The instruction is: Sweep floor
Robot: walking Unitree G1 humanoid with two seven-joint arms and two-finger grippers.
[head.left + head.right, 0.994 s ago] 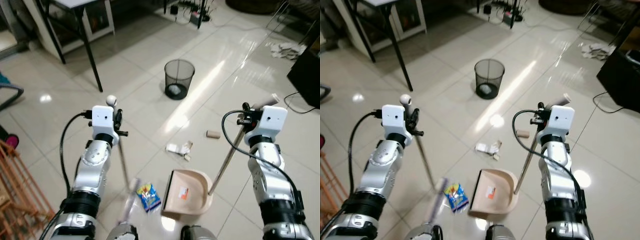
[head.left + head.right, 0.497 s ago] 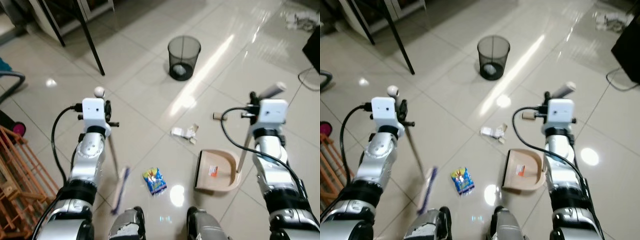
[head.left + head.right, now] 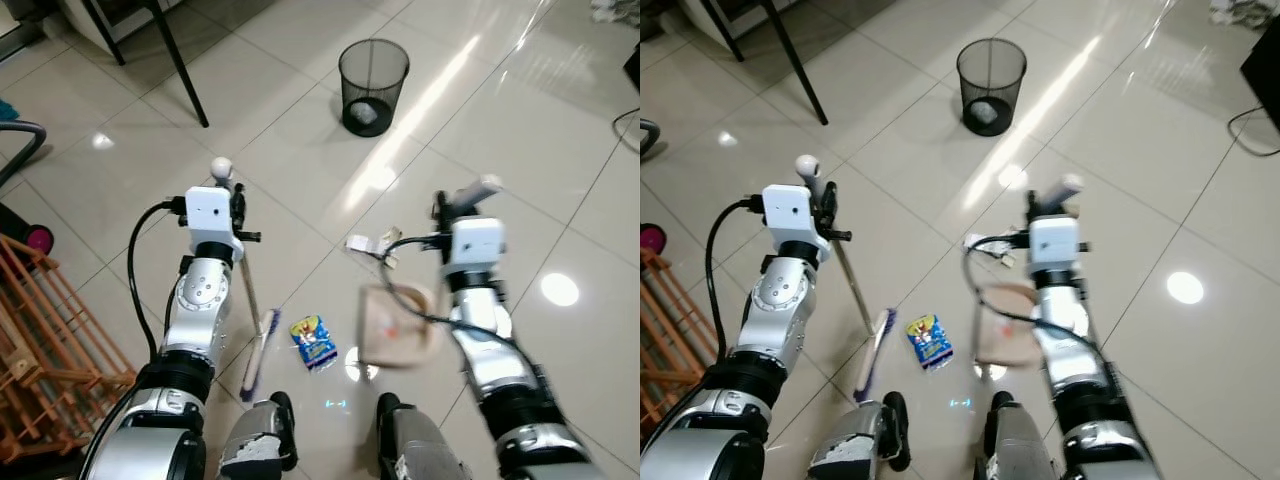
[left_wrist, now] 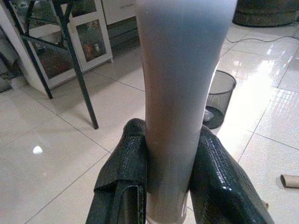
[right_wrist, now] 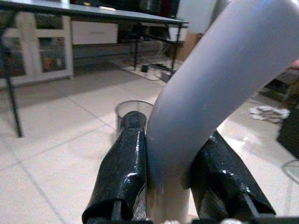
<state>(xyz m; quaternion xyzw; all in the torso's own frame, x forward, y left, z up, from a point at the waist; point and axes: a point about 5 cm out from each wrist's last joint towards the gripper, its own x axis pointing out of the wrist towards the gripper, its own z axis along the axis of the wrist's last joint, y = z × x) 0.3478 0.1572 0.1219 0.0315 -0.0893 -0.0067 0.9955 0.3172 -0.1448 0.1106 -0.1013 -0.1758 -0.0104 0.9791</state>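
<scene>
Right hand [image 5: 170, 179], clamped on the dustpan [image 3: 395, 325] handle, has swung the pan leftward beside the snack packet [image 3: 313, 341]; left hand [image 4: 168, 179] grips the broom [image 3: 255, 345], ready to sweep.

Glossy pale tiled floor [image 3: 520, 130], black mesh bin [image 3: 373, 72] at 12 o'clock, crumpled paper scraps [image 3: 368, 243] mid-frame, colourful snack packet [image 3: 314, 341] toward 6 o'clock, broom head [image 3: 260, 352] beside it at 9 o'clock.
</scene>
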